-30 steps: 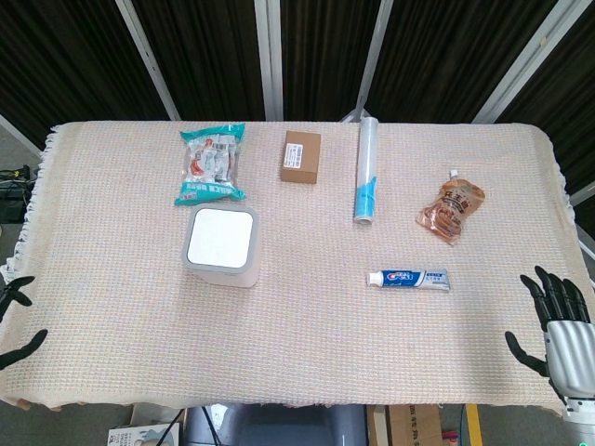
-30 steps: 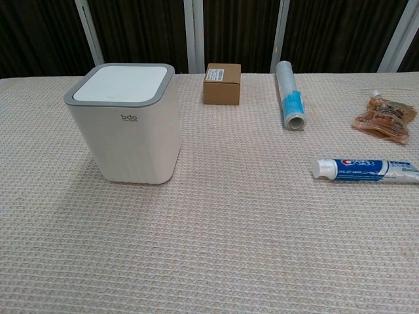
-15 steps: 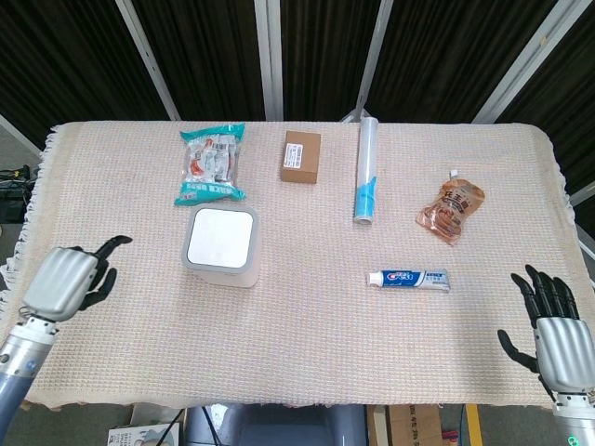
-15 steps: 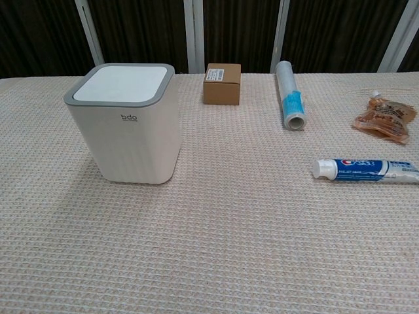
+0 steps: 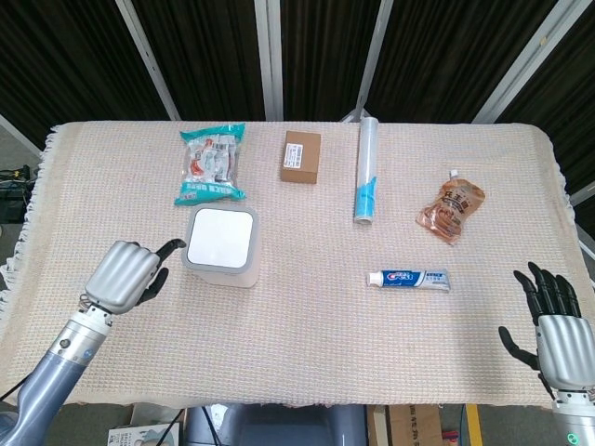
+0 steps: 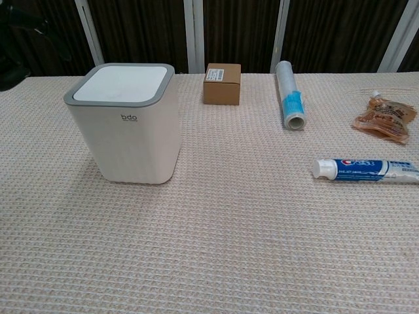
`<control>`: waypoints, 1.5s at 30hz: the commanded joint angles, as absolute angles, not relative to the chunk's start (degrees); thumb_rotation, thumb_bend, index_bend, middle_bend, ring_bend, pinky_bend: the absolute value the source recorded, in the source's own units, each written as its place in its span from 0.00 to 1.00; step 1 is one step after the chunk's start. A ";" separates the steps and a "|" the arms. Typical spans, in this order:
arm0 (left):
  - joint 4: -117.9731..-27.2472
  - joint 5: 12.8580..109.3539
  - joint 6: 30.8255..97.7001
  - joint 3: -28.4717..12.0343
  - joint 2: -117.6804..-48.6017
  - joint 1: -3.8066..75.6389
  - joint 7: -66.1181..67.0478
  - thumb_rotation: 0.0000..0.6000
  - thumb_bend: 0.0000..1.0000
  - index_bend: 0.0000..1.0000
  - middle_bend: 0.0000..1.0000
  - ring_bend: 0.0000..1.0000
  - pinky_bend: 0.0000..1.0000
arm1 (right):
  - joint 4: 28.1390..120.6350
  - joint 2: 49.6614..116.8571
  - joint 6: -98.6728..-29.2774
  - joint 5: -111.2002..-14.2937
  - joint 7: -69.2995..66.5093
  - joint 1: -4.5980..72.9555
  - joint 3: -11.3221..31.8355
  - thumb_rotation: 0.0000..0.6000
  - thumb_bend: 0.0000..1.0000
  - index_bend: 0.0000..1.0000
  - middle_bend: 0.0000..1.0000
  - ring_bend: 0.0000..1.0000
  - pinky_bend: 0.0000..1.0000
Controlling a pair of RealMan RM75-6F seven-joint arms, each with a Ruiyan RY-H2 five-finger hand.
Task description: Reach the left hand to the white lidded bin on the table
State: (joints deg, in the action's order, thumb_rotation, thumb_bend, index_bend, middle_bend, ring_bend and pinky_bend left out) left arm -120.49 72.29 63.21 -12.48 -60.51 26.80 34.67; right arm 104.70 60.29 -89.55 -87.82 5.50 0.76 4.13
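The white bin (image 5: 221, 243) with its grey-rimmed lid stands upright on the left half of the woven cloth; in the chest view the bin (image 6: 127, 124) fills the left side. My left hand (image 5: 125, 276) hovers just left of the bin, its dark fingertips and thumb pointing toward the bin's side across a narrow gap, holding nothing. A dark blur at the chest view's top left corner may be that hand. My right hand (image 5: 556, 321) is at the near right table edge, fingers spread and empty.
Behind the bin lies a teal snack packet (image 5: 210, 164). A brown box (image 5: 300, 156), a film roll (image 5: 366, 172) and an orange pouch (image 5: 450, 208) lie along the back. A toothpaste tube (image 5: 409, 279) lies right of centre.
My left hand has moved from the near left table edge rightward and inward, ending close beside the bin. The right hand has barely shifted.
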 commanded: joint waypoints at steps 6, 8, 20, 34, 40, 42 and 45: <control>-120.21 67.64 62.93 -11.73 -63.94 30.02 39.03 1.00 0.74 0.27 0.87 0.80 0.68 | 104.65 60.28 -89.61 -87.72 5.33 0.79 4.23 1.00 0.30 0.12 0.01 0.03 0.06; -119.92 67.14 62.54 -11.39 -64.44 30.71 39.61 1.00 0.74 0.27 0.87 0.79 0.68 | 104.69 60.23 -89.69 -87.71 5.29 0.74 4.24 1.00 0.30 0.12 0.01 0.04 0.06; -119.21 64.95 62.58 -9.18 -65.67 32.41 41.89 1.00 0.74 0.29 0.87 0.80 0.68 | 104.68 59.90 -90.01 -87.55 4.52 0.64 4.45 1.00 0.30 0.12 0.01 0.04 0.06; -120.38 62.16 63.15 -6.83 -65.84 34.56 46.20 1.00 0.74 0.29 0.87 0.80 0.68 | 104.79 59.76 -90.05 -87.52 4.39 0.60 4.46 1.00 0.30 0.12 0.01 0.04 0.06; -121.71 62.50 64.21 -6.24 -64.97 34.72 46.37 1.00 0.70 0.29 0.86 0.79 0.68 | 104.84 59.71 -90.20 -87.61 4.42 0.53 4.44 1.00 0.30 0.12 0.01 0.04 0.06; -122.20 64.49 66.04 -6.91 -64.96 34.26 44.87 1.00 0.64 0.29 0.82 0.77 0.68 | 104.82 59.75 -90.18 -87.64 4.47 0.54 4.42 1.00 0.30 0.12 0.01 0.04 0.06; -122.52 70.48 71.94 -8.52 -65.80 32.14 40.61 1.00 0.56 0.30 0.73 0.70 0.67 | 104.84 59.74 -90.12 -87.65 4.51 0.55 4.39 1.00 0.30 0.12 0.01 0.04 0.06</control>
